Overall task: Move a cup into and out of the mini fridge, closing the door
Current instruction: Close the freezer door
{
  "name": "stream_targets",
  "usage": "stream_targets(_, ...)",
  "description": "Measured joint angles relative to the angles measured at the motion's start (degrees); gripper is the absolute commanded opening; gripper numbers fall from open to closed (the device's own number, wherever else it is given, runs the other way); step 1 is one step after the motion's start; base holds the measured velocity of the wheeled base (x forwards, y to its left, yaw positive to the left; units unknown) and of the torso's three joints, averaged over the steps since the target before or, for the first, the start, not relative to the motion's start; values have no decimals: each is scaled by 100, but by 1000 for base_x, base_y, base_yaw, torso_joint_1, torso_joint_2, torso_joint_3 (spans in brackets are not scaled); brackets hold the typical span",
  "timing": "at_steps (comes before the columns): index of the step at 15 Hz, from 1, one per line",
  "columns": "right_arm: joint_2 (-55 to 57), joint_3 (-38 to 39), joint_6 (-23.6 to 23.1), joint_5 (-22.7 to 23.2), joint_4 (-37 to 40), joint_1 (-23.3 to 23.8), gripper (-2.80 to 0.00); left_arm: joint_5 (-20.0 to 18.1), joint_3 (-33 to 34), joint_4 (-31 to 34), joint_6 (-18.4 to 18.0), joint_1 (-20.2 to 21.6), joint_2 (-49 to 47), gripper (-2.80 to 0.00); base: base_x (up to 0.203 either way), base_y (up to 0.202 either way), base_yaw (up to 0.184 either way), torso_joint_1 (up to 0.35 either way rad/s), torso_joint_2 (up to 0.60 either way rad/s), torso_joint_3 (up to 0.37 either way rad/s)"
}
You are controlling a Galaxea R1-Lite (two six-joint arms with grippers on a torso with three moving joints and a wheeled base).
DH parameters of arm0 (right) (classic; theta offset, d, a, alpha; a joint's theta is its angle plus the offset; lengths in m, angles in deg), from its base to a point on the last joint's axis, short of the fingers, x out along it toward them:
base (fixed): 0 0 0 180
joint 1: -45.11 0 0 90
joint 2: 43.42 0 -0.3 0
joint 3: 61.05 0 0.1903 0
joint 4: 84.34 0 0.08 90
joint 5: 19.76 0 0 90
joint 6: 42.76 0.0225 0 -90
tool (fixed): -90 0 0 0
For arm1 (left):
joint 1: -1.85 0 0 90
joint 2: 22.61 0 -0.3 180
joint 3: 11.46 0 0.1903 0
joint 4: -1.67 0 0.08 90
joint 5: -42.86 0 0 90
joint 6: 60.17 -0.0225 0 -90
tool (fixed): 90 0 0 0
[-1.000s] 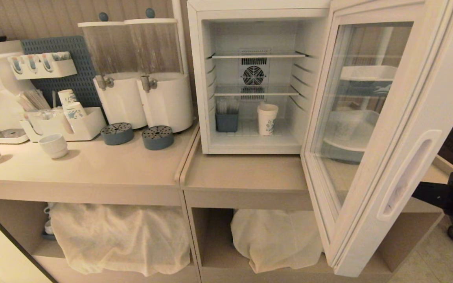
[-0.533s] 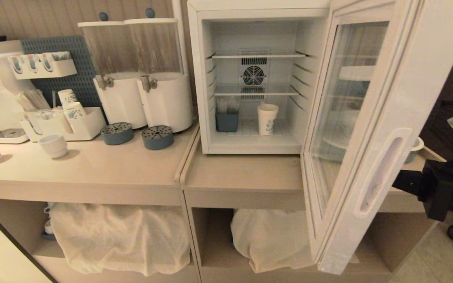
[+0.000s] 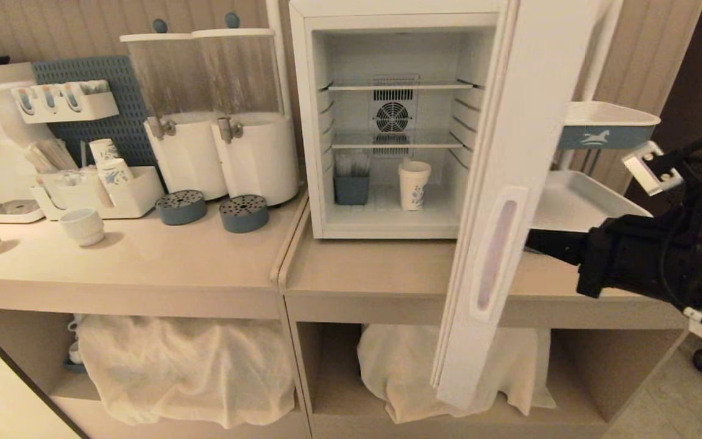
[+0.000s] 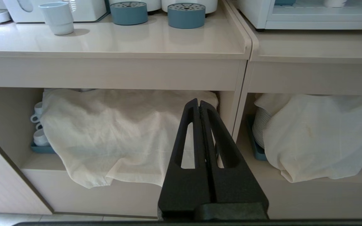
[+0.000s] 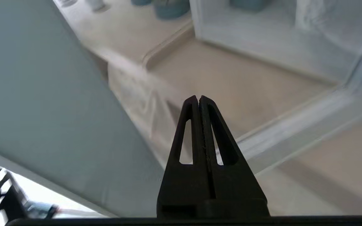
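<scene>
Beige counter [image 3: 144, 262] runs across in front of me, two cabinets butted together, with white cloths [image 3: 186, 366] draped over the open shelves beneath. Nearest, my left gripper [image 4: 199, 105] hangs low before those shelves, fingers pressed together on nothing, parked because this step needs only one arm. My right gripper [image 5: 199, 99] is also shut and empty, and I judge that a closed wedge suits pushing better than open fingers would.

Next out stands the door [image 3: 509, 183], swung roughly edge-on to my head camera, its long recessed handle [image 3: 496, 256] facing me. My right arm reaches in from the right, behind the door's outer face, placed there to shove it toward the mini fridge [image 3: 387, 122]. Its tip is hidden by the door in the head view, so I cannot be sure it is touching; the wrist view looks through the glass at the counter and fridge floor and suggests it is very close.

Farther back, the cup [image 3: 414, 185] sits upright on the fridge floor, just right of a blue holder [image 3: 351, 188], below the fan [image 3: 392, 116]. Only the head view shows the cup clearly; both it and the left wrist view show mugs tucked under the cloth.
</scene>
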Motion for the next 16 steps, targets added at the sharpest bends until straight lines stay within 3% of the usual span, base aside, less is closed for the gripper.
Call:
stream_targets(4, 472, -566, 76, -565, 0, -365, -280, 4, 0, 2, 22, 0, 0, -280, 0, 0, 0, 0, 0, 0)
stream_targets(9, 1650, -1976, 132, -2084, 48, -941, -280, 4, 0, 2, 26, 0, 0, -280, 0, 0, 0, 0, 0, 0)
stream_targets(13, 2351, -3043, 131, -2381, 410, -1124, -280, 11, 0, -7, 24, 0, 0, -280, 0, 0, 0, 0, 0, 0)
stream_targets(16, 2972, -3893, 136, -2944, 523, -1203, -280, 11, 0, -11, 26, 0, 0, -280, 0, 0, 0, 0, 0, 0)
